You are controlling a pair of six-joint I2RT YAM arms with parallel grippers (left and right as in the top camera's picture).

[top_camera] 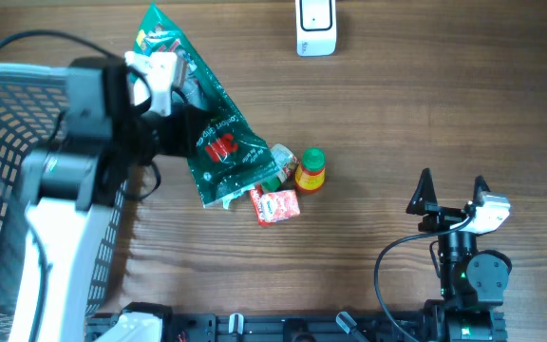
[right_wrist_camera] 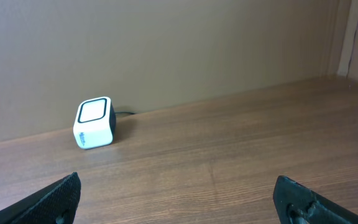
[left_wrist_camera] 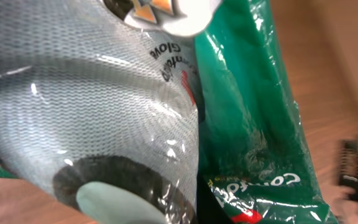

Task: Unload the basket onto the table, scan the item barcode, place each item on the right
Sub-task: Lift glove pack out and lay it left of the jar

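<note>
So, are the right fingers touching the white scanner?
Apart. The overhead view shows bare table between the right fingers and the white scanner.

— How is the left arm (top_camera: 65,176) finished?
— White shells (top_camera: 55,249) are seen over black joints (top_camera: 88,90), with a black cable (top_camera: 22,36) looped above.
— And the right arm (top_camera: 470,271)?
— Black; a white block (top_camera: 494,211) and pointed fingers (top_camera: 425,185) are noted.

Green glove pkg (left_wrist_camera: 253,124) fills frame, close-up; grey glove pic on it; wood table (left_wrist_camera: 334,56) behind.
</note>
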